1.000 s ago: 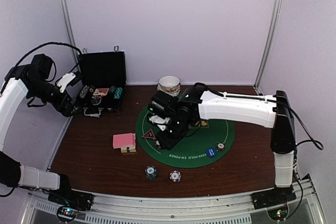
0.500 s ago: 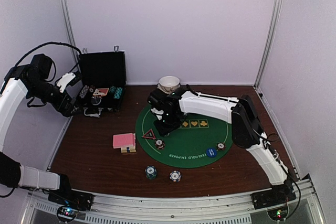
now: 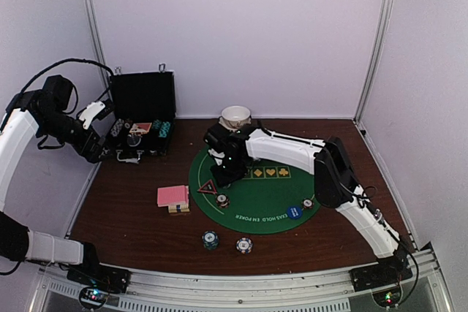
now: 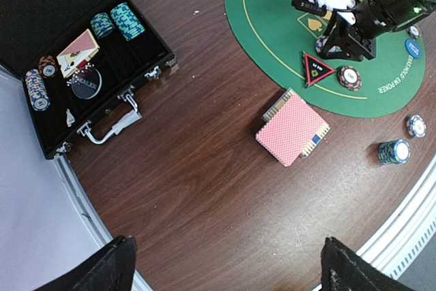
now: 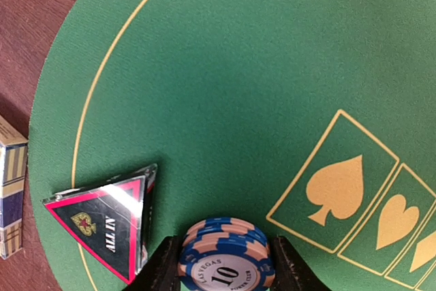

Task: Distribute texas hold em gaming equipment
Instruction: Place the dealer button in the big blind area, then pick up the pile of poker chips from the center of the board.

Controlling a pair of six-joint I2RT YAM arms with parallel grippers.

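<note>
My right gripper [image 5: 226, 264] is shut on a small stack of blue-and-pink stripe-edged chips [image 5: 226, 253] marked 10. It hangs over the left part of the green mat [image 3: 270, 195], just behind the red-rimmed triangle marker [image 5: 102, 226]. From above, that gripper [image 3: 227, 172] sits beside the triangle [image 3: 208, 187] and a brown chip [image 3: 222, 199]. The pink-backed cards [image 4: 293, 127] lie on the wood left of the mat. My left gripper [image 4: 228, 267] is open and empty, high over the bare table near the black case [image 4: 75, 52].
A teal chip stack [image 3: 210, 239] and a white chip [image 3: 243, 245] lie near the front edge. A blue disc [image 3: 294, 212] and another chip [image 3: 308, 204] rest on the mat. A white bowl [image 3: 236, 116] stands behind the mat. The open case holds more chips and cards.
The right gripper has moved back and to the left over the mat with the chips, and its arm has folded at the elbow. The left arm has not moved.
</note>
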